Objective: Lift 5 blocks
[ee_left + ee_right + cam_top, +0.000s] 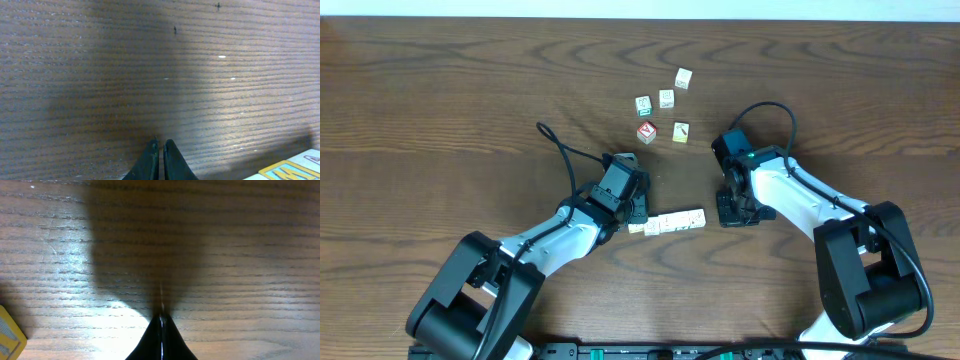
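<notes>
the right gripper [161, 317] comes in from the bottom edge at the middle, its two dark fingers pressed together into one thin point with nothing between them. beneath it lies the wooden table [260, 245], brown, its fine grain running across. a broad shadow spreads above the gripper to the top edge. just left of the gripper is a bright patch of glare. far left of the gripper, a yellow-rimmed piece [9, 339] pokes in, only its corner showing.

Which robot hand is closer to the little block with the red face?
Left. In the overhead view the left gripper is below the red-faced block; the right gripper sits farther off, below and toward the picture's right.
</notes>
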{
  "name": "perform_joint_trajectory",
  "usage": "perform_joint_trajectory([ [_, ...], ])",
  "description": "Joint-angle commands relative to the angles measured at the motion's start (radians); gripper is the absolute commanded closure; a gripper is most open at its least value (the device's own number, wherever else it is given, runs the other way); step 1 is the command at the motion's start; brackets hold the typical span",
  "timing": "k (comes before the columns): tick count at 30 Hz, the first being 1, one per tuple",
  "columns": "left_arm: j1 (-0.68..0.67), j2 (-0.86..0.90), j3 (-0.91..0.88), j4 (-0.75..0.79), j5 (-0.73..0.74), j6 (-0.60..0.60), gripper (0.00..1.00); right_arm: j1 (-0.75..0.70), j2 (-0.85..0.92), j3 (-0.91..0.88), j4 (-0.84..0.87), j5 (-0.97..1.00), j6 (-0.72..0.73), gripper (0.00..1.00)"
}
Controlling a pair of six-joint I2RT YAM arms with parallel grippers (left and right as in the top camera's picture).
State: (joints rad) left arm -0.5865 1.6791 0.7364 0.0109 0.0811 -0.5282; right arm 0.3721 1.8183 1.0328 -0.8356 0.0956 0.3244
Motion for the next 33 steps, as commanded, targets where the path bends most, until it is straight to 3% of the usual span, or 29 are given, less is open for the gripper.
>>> perform_joint_trajectory([
  [1,-0.004,-0.018,-0.011,-0.003,0.009,-0.016,0.93,-0.004,0.018,-0.008,0.013,-0.038,-0.015,0.99],
  [33,-0.012,-0.018,-0.011,-0.022,0.066,-0.019,0.93,-0.004,0.018,-0.008,0.013,-0.045,-0.015,0.99],
])
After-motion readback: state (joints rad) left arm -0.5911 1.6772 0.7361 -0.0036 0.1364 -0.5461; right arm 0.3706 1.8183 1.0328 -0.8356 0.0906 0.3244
